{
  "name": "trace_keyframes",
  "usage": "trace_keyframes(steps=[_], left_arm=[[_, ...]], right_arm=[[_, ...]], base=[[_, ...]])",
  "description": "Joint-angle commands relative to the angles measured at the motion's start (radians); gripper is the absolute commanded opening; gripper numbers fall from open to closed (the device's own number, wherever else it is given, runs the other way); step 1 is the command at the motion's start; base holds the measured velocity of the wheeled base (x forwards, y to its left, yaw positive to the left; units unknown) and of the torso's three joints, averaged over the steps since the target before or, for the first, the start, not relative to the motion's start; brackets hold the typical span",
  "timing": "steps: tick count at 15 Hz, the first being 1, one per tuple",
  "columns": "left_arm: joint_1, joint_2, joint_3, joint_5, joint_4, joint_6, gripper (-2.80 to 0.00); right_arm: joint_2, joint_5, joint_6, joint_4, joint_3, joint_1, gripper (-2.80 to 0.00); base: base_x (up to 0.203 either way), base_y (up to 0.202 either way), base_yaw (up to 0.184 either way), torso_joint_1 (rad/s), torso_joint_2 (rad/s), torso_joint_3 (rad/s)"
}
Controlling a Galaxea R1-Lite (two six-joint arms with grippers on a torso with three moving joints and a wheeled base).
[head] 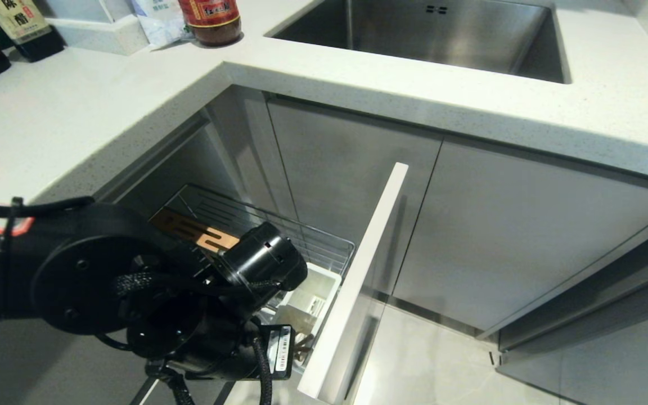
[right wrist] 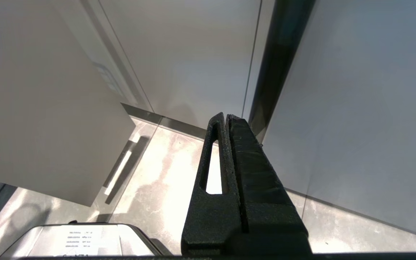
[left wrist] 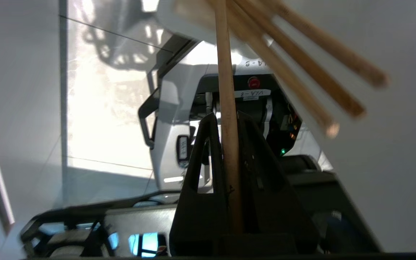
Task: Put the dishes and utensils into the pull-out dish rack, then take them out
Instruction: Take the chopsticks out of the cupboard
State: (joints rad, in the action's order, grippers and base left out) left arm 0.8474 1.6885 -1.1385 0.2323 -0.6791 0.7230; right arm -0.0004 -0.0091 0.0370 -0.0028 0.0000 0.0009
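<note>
A light-brown wooden chopstick (left wrist: pixel 228 119) stands pinched between the pressed-together fingers of the left gripper (left wrist: pixel 226 117), running straight up out of the wrist view's frame. Beside it three more blurred wooden sticks (left wrist: pixel 312 77) fan out; whether they are real sticks or reflections in the glossy panel cannot be told. In the head view the left gripper itself is hidden under the black arm (head: pixel 133 281), which hangs over the front end of the pull-out dish rack (head: pixel 279 230). Only part of the rack shows: chrome wires, the slotted brown wooden strip (head: pixel 197 233), the white utensil cup (head: pixel 310 301) and the white panel front (head: pixel 358 275). Brown stick tips (head: pixel 303 341) peek out just beside the arm, by a barcode sticker too small to read.

The right gripper (right wrist: pixel 226 117) hangs near the floor with its fingers pressed together on nothing.

On the countertop (head: pixel 104 107), cut off at the edge, stand bottles (head: pixel 20 25) with Chinese labels, one reading 陈醋, near the steel sink (head: pixel 431 34)
</note>
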Motion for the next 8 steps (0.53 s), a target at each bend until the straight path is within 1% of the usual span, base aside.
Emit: trace_keyframes(steps=[1, 4, 8], left_arm=[[0.005, -0.041, -0.020, 0.004, -0.028, 0.003, -2.80], [0.010, -0.083, -0.065, 0.005, -0.131, 0.001, -2.80], [0.019, -0.160, -0.126, 0.004, -0.219, 0.001, -2.80]], right_arm=[[0.000, 0.000, 0.000, 0.000, 0.000, 0.001, -2.80], [0.000, 0.000, 0.000, 0.000, 0.000, 0.001, -2.80], [0.000, 0.000, 0.000, 0.000, 0.000, 0.001, -2.80]], base=[[0.000, 0.000, 0.000, 0.000, 0.00, 0.000], [0.000, 0.000, 0.000, 0.000, 0.00, 0.000], [0.000, 0.000, 0.000, 0.000, 0.00, 0.000]])
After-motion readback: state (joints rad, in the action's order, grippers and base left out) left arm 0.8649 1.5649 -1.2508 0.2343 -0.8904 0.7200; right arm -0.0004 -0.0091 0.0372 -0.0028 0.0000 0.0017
